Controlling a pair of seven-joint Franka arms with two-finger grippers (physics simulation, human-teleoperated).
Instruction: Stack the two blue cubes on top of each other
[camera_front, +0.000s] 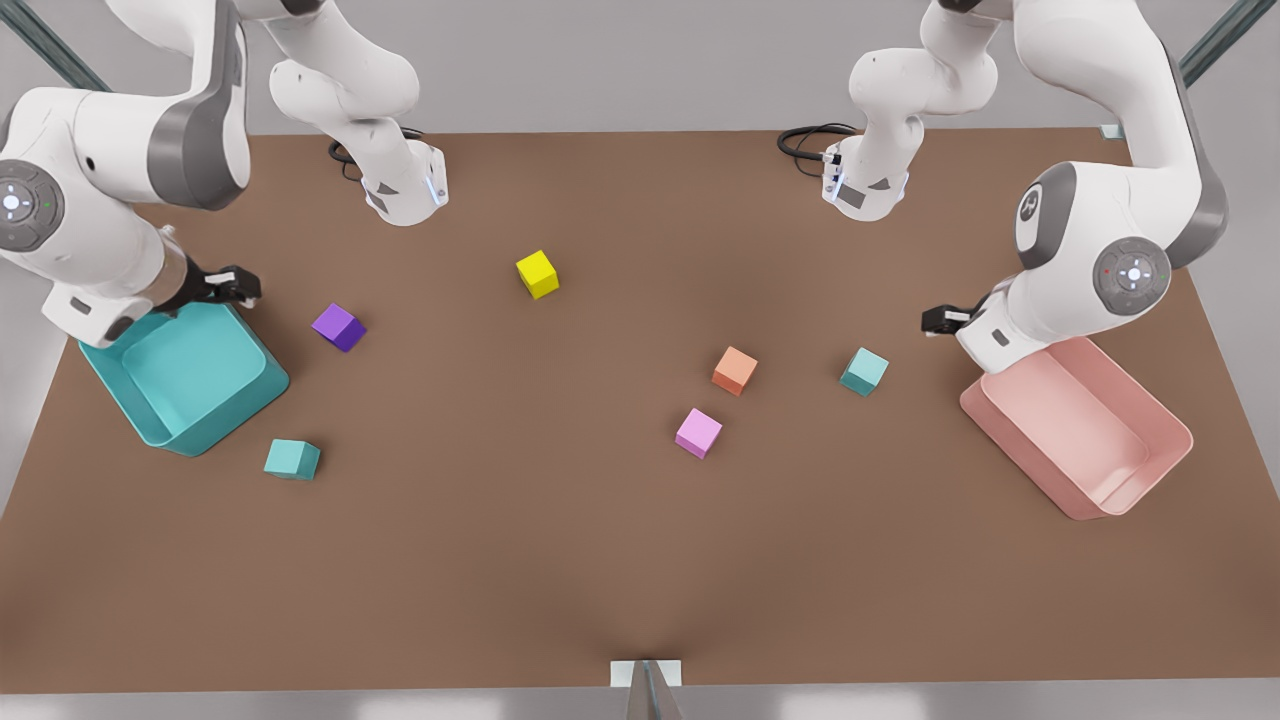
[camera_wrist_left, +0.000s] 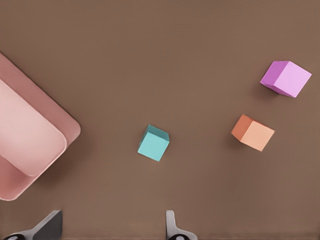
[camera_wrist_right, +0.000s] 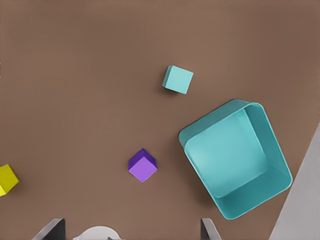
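Two small teal cubes lie far apart on the brown table. One teal cube (camera_front: 864, 371) (camera_wrist_left: 153, 143) sits toward the front view's right, near the pink bin. The other teal cube (camera_front: 292, 459) (camera_wrist_right: 178, 79) sits at the front view's left, just in front of the teal bin. My left gripper (camera_front: 940, 320) (camera_wrist_left: 111, 227) hovers high above the table beside the pink bin, open and holding nothing. My right gripper (camera_front: 235, 285) (camera_wrist_right: 131, 229) hangs above the teal bin's far edge, also open and holding nothing.
A teal bin (camera_front: 230, 400) (camera_wrist_right: 272, 145) stands at the front view's left, a pink bin (camera_front: 1160, 470) (camera_wrist_left: 67, 125) at its right. A purple cube (camera_front: 338, 327) (camera_wrist_right: 143, 165), yellow cube (camera_front: 537, 274), orange cube (camera_front: 735, 371) (camera_wrist_left: 253, 133) and pink cube (camera_front: 698, 433) (camera_wrist_left: 286, 78) are scattered between.
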